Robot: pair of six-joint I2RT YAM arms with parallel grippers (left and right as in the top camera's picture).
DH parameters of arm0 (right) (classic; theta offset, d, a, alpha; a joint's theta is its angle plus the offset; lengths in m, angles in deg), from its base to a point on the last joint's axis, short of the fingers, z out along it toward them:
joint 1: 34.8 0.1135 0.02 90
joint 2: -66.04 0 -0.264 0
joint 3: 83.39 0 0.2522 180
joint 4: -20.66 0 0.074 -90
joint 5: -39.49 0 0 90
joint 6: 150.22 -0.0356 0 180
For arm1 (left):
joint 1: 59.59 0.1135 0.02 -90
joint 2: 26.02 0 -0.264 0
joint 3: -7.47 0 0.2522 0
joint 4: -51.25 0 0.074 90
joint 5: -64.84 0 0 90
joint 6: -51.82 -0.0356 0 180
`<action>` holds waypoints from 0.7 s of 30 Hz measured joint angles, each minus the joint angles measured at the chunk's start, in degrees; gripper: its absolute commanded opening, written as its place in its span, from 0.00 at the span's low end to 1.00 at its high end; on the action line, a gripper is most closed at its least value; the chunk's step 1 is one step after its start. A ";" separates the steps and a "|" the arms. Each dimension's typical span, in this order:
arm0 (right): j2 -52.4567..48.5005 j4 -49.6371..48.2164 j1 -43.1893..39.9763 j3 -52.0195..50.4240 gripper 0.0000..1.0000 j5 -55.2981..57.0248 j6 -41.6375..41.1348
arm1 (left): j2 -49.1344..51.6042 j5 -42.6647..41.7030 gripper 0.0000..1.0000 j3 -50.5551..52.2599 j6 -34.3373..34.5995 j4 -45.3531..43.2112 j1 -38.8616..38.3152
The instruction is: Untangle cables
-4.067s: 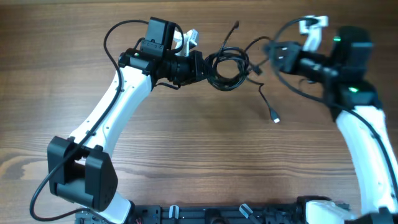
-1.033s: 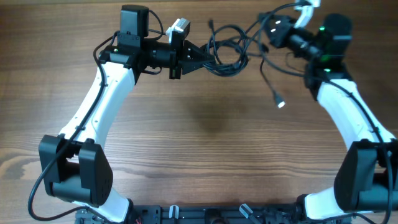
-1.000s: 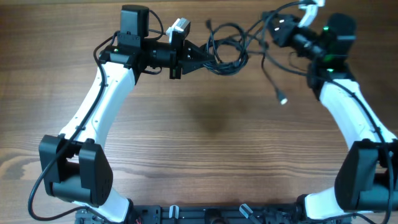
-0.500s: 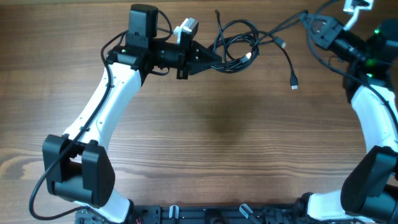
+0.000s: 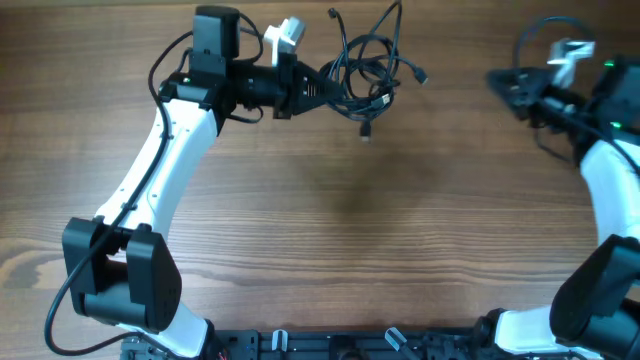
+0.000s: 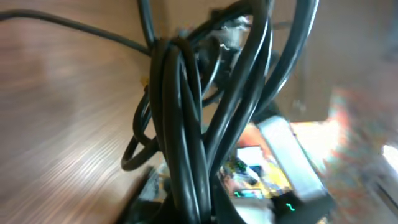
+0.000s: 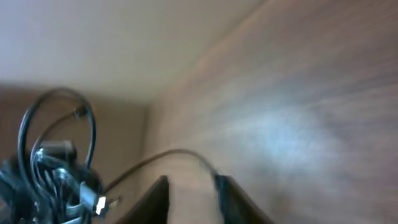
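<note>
A tangled bundle of black cables (image 5: 366, 68) hangs at the far middle of the table. My left gripper (image 5: 322, 88) is shut on its left side and holds it up. In the left wrist view the thick black strands (image 6: 180, 124) run down between my left gripper's (image 6: 194, 213) jaws. Loose plug ends (image 5: 365, 131) dangle free. My right gripper (image 5: 497, 80) is open, well to the right of the bundle and apart from it. In the right wrist view the bundle (image 7: 56, 171) sits far left of my right gripper (image 7: 191, 186). A thin dark strand (image 7: 174, 152) arcs towards one fingertip.
The wooden table (image 5: 350, 220) spreads below both arms. My left arm (image 5: 165, 170) crosses the left half and my right arm (image 5: 610, 190) runs along the right edge. The arm bases and mounts (image 5: 350, 345) line the front edge.
The right gripper has let go of the cable and drawn away to the right and down. The freed strands have sprung back to the bundle, which the left gripper still holds.
</note>
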 measured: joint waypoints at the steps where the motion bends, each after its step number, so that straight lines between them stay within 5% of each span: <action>1: 0.00 1.55 1.36 -0.02 0.49 0.15 1.90 | 0.00 3.08 0.04 0.02 -1.51 2.73 -0.11; 9: 0.00 4.76 9.40 -0.07 0.51 0.39 11.43 | 0.00 23.17 0.04 0.13 -12.26 13.29 -2.34; 21: 0.22 5.46 18.67 -0.07 0.47 3.93 15.65 | 0.00 33.97 0.04 0.13 -25.11 12.96 -6.60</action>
